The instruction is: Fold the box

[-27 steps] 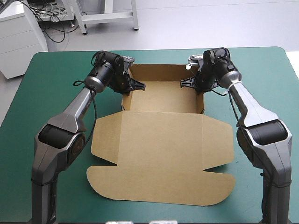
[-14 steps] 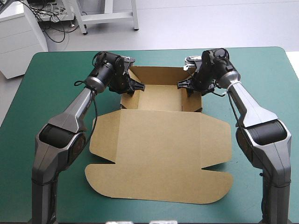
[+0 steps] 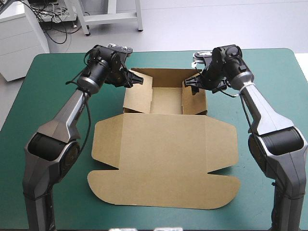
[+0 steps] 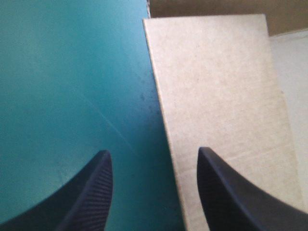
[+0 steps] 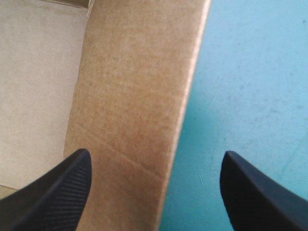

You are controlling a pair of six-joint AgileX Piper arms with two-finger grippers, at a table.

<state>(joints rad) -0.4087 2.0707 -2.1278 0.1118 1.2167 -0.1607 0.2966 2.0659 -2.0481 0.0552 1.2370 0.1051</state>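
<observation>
Both pairs of jaws stand open at the brown box (image 3: 166,144), walls raised, lid flat.

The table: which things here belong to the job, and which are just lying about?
Job: brown cardboard box, walls partly raised; left gripper, black-fingered, open; right gripper, likewise open.
Lying about: nothing loose; only the teal-green table cover.

Light: bright, even, diffuse. Shadows: soft, thin along box (image 3: 166,159) edges, deeper inside its raised walls. Mild sheen on arms (image 3: 262,118).
</observation>
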